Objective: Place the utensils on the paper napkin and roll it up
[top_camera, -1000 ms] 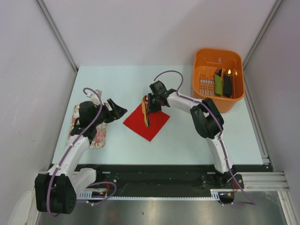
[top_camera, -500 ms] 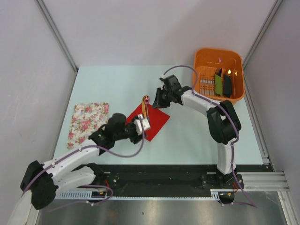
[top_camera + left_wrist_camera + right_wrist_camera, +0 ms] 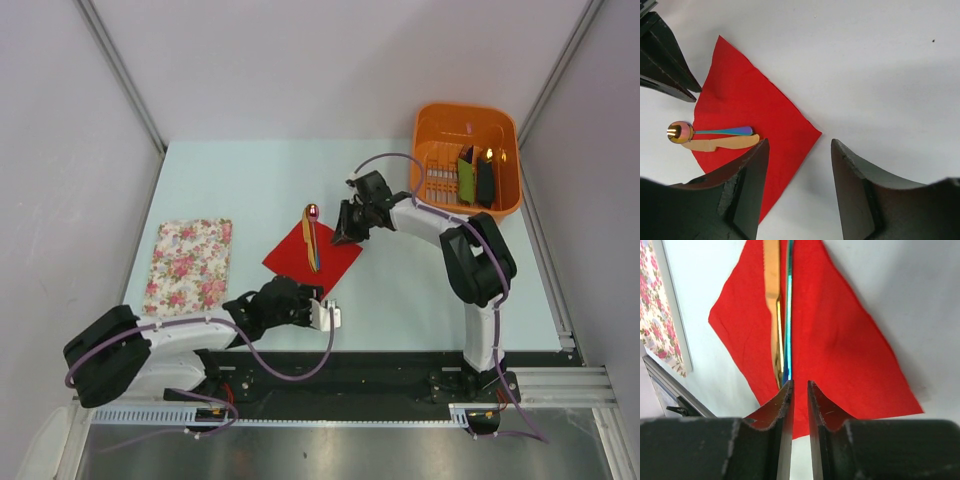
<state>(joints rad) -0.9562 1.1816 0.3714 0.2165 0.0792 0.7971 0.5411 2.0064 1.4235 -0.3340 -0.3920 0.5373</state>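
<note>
The red paper napkin (image 3: 338, 262) (image 3: 745, 100) (image 3: 840, 340) lies flat like a diamond on the table. On its left half lie the utensils (image 3: 311, 238): an orange knife (image 3: 722, 143) (image 3: 772, 305) and a blue-handled spoon (image 3: 725, 131) (image 3: 789, 315) whose dark red bowl (image 3: 313, 210) pokes past the far corner. My left gripper (image 3: 295, 303) (image 3: 799, 142) hovers open over the napkin's near corner, nothing between its fingers. My right gripper (image 3: 343, 238) (image 3: 799, 382) sits low over the napkin's right side, shut to a thin slit and empty.
An orange basket (image 3: 467, 108) at the back right holds a green item (image 3: 466, 178) and a black item (image 3: 485, 180). A white floral cloth (image 3: 188, 265) (image 3: 652, 305) lies at the left. A black rail runs along the near table edge.
My left arm has swung down to the napkin's near corner, its jaws narrowing. My right gripper has drawn back from the utensils to the napkin's right side.
</note>
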